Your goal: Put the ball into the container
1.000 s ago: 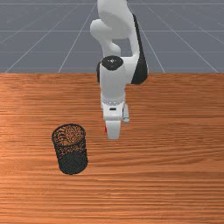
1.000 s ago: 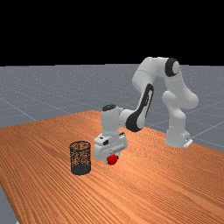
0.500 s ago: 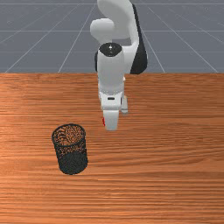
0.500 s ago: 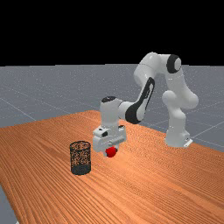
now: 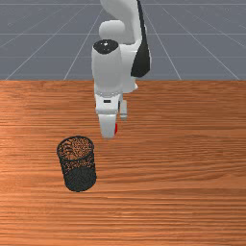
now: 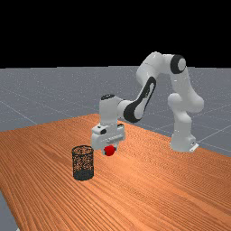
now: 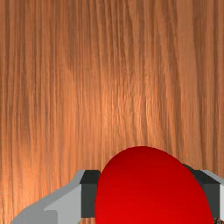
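My gripper (image 6: 109, 150) is shut on the red ball (image 6: 109, 150), holding it off the table in the far view. In the front view the gripper (image 5: 109, 130) hides most of the ball (image 5: 116, 129), whose edge peeks out at its right. Dark pads touch the ball (image 7: 151, 188) from both sides at the gripper (image 7: 151, 197) in the wrist view. The container, a black mesh basket (image 5: 79, 178), stands upright, nearer the front camera and to the front view's left of the hand. In the far view the basket (image 6: 83, 174) is left of and below the ball.
The orange-brown wooden table (image 5: 182, 168) stretches around the basket and beneath the raised hand. The arm's base stands at the far view's right, on the table (image 6: 149, 194).
The hand has risen with the ball in it, then shifted toward the basket, to the front view's left. The ball's visible edge passed from the hand's left to its right there. The basket has stayed put.
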You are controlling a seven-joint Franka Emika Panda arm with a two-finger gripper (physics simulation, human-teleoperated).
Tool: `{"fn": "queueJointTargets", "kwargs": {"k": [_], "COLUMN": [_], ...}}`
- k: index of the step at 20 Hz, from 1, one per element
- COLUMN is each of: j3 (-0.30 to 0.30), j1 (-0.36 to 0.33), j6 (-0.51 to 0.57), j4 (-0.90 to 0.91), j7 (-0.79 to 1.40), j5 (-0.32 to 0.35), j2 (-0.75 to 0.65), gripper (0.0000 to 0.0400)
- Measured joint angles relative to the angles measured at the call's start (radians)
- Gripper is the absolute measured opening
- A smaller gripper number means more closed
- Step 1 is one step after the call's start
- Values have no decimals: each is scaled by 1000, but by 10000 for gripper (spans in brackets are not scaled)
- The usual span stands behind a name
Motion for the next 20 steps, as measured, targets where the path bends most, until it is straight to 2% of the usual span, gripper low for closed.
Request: {"fn": "queueJointTargets", "kwargs": {"k": [2, 7, 11, 16, 17, 20], "j3": [-9, -24, -24, -17, -25, -32], "j1": [7, -15, -53, -65, -56, -58], "j6": [-38, -40, -52, -134, -171, -156], "j4": [21, 29, 37, 62, 82, 76], "j7": [12, -20, -73, -94, -73, -80], "j5": [-20, -29, -4, 21, -4, -15], "j2": [-4, 3, 3, -43, -43, -58], "gripper": [279, 279, 279, 279, 279, 279]}}
